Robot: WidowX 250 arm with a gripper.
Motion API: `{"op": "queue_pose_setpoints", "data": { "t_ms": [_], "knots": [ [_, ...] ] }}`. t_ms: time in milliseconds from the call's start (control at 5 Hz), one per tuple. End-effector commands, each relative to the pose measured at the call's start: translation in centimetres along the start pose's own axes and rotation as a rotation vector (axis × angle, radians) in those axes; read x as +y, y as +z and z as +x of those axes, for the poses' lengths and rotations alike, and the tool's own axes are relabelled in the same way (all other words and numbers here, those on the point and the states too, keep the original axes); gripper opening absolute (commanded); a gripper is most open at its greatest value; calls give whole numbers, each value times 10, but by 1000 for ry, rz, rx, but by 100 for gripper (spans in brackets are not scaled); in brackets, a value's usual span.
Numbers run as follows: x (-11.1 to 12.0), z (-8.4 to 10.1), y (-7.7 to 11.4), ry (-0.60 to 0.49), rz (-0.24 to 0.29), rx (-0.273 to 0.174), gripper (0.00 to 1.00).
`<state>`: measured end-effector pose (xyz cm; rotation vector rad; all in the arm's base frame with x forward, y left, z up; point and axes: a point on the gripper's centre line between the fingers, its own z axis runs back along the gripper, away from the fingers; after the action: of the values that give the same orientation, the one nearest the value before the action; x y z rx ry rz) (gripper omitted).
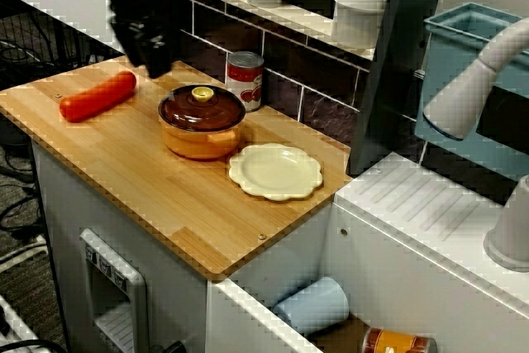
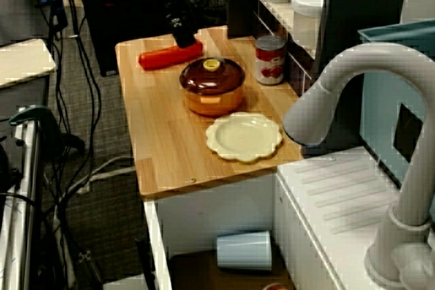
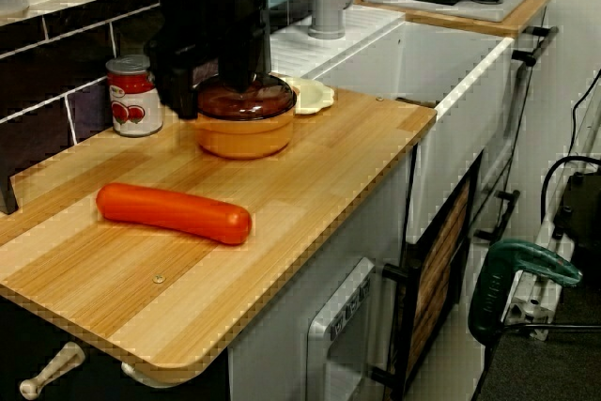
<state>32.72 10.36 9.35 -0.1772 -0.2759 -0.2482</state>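
Right now we are hovering our gripper between the red sausage, which is lying along the short end edge of the counter, and the orange pot just beside; jaws wide open, nothing visibly gripped

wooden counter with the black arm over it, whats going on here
A black gripper hangs low above the back of the light wooden countertop, between a long red sausage-shaped toy and an orange pot with a brown lid. It holds nothing that shows; it is wide open. A red tin can stands behind the pot; a pale yellow scalloped plate lies beside the pot.
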Motion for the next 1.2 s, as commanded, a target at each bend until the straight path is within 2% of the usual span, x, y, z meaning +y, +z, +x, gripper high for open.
{"op": "queue_pose_setpoints", "data": {
  "t_ms": [0, 200, 600, 1000],
  "knots": [
    [-28, 17, 10, -86, 88, -5, 100],
    [-38, 24, 9, -138, 111, 3, 100],
    [-58, 29, 8, -192, 114, 45, 100],
    [-59, 28, 4, -180, 122, 43, 100]
  ]
}}
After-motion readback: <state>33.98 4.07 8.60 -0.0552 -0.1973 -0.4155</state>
